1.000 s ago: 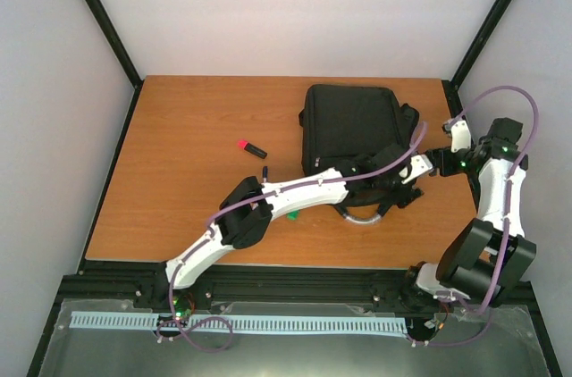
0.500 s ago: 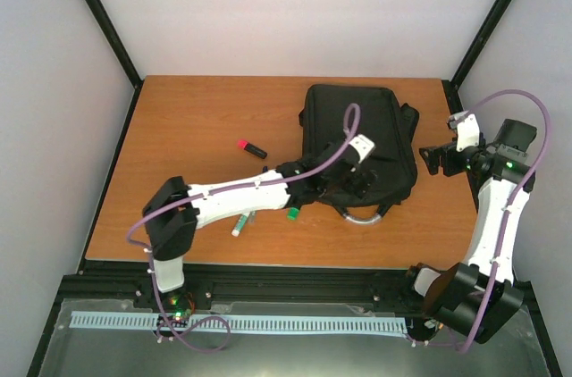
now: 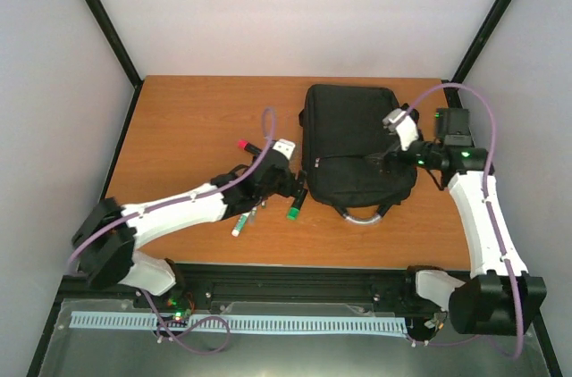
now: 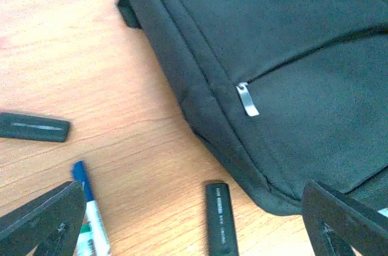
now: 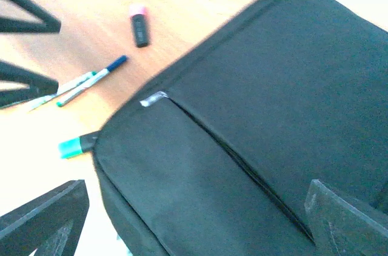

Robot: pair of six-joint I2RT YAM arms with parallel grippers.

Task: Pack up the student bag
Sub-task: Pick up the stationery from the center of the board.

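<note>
Nothing is packed yet: the large black fabric backpack (image 3: 353, 131) lies closed, slim pens (image 3: 239, 223) are left out, and the left hand (image 3: 293, 184) and right hand (image 3: 382, 163) are held apart, empty.

The wooden tabletop (image 3: 188, 118) carries the black student bag (image 3: 353, 140) lying flat towards its right rear. Just off the bag's near-left corner lies a green-capped marker (image 3: 293, 208). A pink-capped highlighter (image 5: 139, 25) and two thin pens (image 5: 91, 81), side by side, lie further left.
</note>
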